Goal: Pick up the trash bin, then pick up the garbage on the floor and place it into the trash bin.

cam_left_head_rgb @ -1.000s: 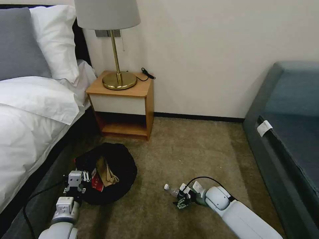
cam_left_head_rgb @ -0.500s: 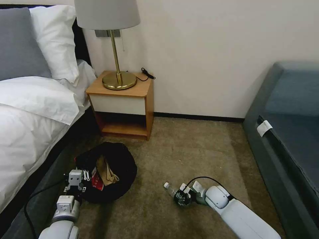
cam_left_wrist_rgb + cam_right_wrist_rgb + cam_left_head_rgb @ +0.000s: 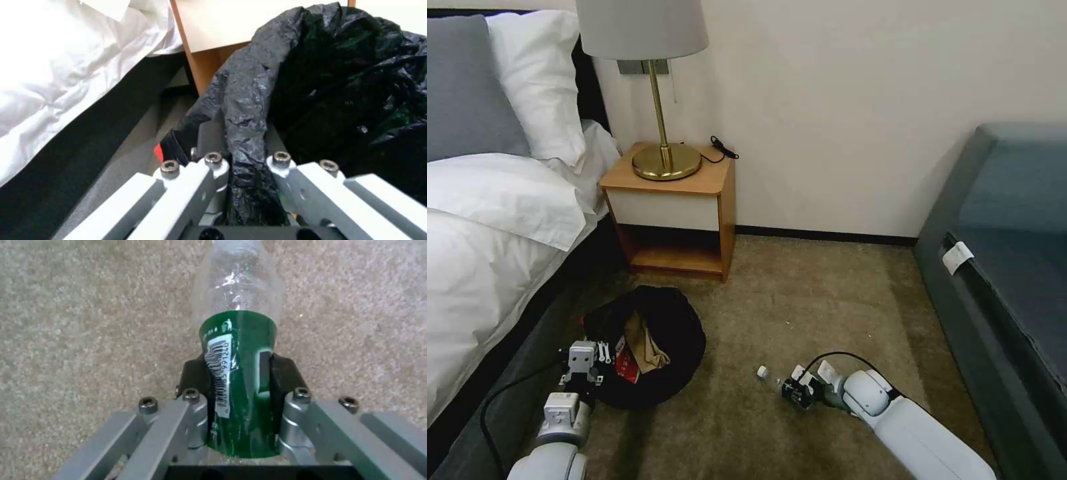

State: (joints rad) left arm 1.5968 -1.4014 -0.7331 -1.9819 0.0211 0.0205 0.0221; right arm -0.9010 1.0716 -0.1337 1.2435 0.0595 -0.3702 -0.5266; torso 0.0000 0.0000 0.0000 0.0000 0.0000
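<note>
Bottle (image 3: 238, 350): clear (green-labelled, white-capped)

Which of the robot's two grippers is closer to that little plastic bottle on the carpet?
The right one. The right gripper is clamped around the bottle at its green label. The left gripper is off by the bed, pinching the trash bin by its bag-lined rim.

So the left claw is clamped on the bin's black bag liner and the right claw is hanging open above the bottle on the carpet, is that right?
Not quite. The right claw is not open above the bottle: the right wrist view shows it shut on the bottle's green label, low over the carpet. The left claw does grip the trash bin's black liner.
</note>
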